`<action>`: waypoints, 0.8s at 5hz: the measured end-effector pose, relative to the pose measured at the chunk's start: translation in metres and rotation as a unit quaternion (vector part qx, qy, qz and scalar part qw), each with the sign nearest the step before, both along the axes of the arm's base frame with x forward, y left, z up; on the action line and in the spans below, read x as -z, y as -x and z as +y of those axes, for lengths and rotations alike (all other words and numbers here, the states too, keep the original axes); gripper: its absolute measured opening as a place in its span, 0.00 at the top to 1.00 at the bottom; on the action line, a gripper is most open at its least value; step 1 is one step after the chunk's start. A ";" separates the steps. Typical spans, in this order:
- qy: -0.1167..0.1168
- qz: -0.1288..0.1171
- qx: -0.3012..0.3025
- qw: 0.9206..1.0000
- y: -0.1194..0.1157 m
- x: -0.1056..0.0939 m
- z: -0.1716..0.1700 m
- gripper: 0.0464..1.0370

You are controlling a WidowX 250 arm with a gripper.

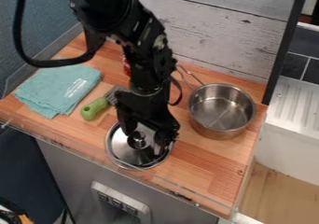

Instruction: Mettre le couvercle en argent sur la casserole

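Tool (147,141): lower left of center in the frame, pointing down over the silver lid (122,152); fingers spread, one on each side of the lid's dark knob (137,140), no clamp on it. Can't tell whether either finger touches the lid. Lid lies on the wooden desk (209,176), knob up, near the desk's front edge, apart from the pot. Pot (220,110): stainless, right of center, upright on the desk, uncovered, inside visible, handle (192,77) pointing to the upper left of the frame. Arm (146,64) comes in from the top edge, left of center; black cable (20,31) loops off it at upper left. Teal cloth (59,88) folded on the desk, left side of the frame. Green-handled utensil (94,108) between cloth and lid, metal end partly behind the arm. Something red (126,66) sits behind the arm, mostly hidden, can't identify. Whitewashed wood panel (218,31) behind the desk, blue wall (44,22) at upper left, ribbed white drainboard (296,101) at the right edge.
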State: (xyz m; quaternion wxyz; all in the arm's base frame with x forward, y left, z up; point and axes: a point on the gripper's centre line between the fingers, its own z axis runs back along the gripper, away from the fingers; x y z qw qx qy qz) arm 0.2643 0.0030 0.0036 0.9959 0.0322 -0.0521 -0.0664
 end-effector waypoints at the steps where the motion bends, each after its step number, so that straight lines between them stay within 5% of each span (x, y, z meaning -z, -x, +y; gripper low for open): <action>1: 0.012 -0.001 -0.002 1.000 -0.008 0.003 0.002 0.07; 3: 0.015 0.023 0.016 0.999 0.004 0.001 -0.001 0.62; 4: 0.016 0.027 0.021 0.999 0.009 -0.006 -0.001 0.76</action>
